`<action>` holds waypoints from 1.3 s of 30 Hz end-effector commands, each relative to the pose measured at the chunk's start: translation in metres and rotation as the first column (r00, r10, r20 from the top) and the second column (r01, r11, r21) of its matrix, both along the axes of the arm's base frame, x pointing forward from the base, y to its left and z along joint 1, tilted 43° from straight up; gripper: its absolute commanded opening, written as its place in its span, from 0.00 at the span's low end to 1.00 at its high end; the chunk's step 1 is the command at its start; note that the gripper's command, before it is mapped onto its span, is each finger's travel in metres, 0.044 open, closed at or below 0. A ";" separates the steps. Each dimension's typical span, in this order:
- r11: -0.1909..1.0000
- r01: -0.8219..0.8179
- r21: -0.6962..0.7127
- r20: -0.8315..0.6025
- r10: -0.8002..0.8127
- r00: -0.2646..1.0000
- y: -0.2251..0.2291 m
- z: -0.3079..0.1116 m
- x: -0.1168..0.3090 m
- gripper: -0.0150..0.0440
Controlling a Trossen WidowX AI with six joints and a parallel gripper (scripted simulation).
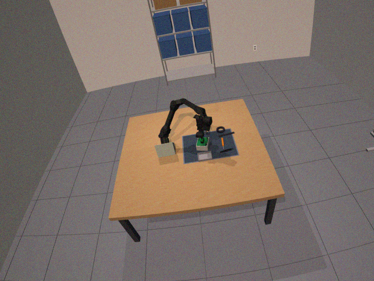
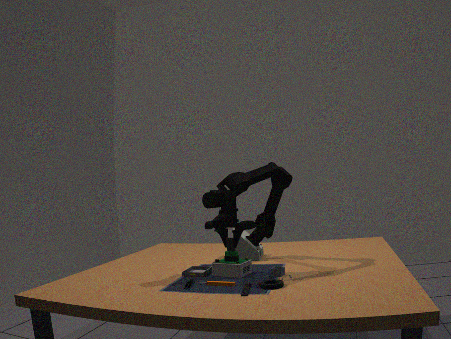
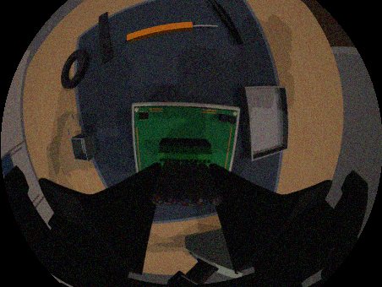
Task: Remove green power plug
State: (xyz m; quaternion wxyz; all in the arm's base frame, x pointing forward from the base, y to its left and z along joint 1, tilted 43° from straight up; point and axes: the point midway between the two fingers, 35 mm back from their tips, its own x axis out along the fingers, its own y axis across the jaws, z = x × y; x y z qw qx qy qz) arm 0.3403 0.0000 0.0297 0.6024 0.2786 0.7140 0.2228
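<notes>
Above board (image 1: 198,141) (image 2: 219,261) (image 3: 186,122), gripper (image 1: 202,138) (image 2: 231,245) (image 3: 184,170) pinched something, likely plug's dark top (image 2: 231,240) (image 3: 186,181); gentle rocking, not straight lift, suited.

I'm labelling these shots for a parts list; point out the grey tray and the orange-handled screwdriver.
grey rectangular tray (image 1: 204,155) (image 2: 197,271) (image 3: 264,118): all three views, inner floor
orange-handled screwdriver (image 1: 222,141) (image 2: 220,283) (image 3: 160,30): all three views, handle

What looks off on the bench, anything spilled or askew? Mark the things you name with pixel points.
No visible spill or damage. Slightly untidy: the black ring (image 1: 217,130) (image 2: 271,287) (image 3: 65,77) and dark bar (image 1: 226,134) (image 2: 246,289) (image 3: 105,40) both overhang the blue mat's edge (image 1: 188,152) (image 2: 218,289) (image 3: 190,67).
</notes>
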 end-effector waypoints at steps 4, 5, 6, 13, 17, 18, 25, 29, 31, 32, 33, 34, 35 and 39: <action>1.000 0.000 -0.020 -0.006 0.000 1.000 -0.007 0.010 0.001 0.25; 0.999 -0.003 -0.035 -0.006 0.003 1.000 -0.008 0.012 0.001 0.25; 0.999 -0.006 -0.051 -0.007 0.006 1.000 -0.008 0.015 0.002 0.25; 0.999 -0.002 -0.033 -0.006 0.002 1.000 -0.017 0.022 0.003 0.25; 0.997 0.019 0.081 -0.005 -0.019 1.000 -0.024 0.015 0.001 0.25; 0.994 0.023 0.103 -0.005 -0.022 1.000 -0.025 0.014 0.001 0.25; 0.996 0.020 0.087 -0.005 -0.019 1.000 -0.025 0.015 0.001 0.25; 1.000 -0.001 -0.027 -0.006 0.001 1.000 -0.018 0.023 0.003 0.25; 0.997 -0.011 -0.082 -0.008 0.011 1.000 -0.015 0.026 0.004 0.25; 0.994 -0.016 -0.104 -0.009 0.015 1.000 -0.014 0.028 0.004 0.25; 0.993 -0.019 -0.120 -0.009 0.018 1.000 -0.013 0.029 0.004 0.25; 0.991 -0.021 -0.131 -0.010 0.020 1.000 -0.012 0.030 0.005 0.25; 0.991 -0.022 -0.136 -0.010 0.021 1.000 -0.012 0.031 0.005 0.25; 0.996 -0.013 -0.091 -0.008 0.013 1.000 -0.016 0.028 0.004 0.25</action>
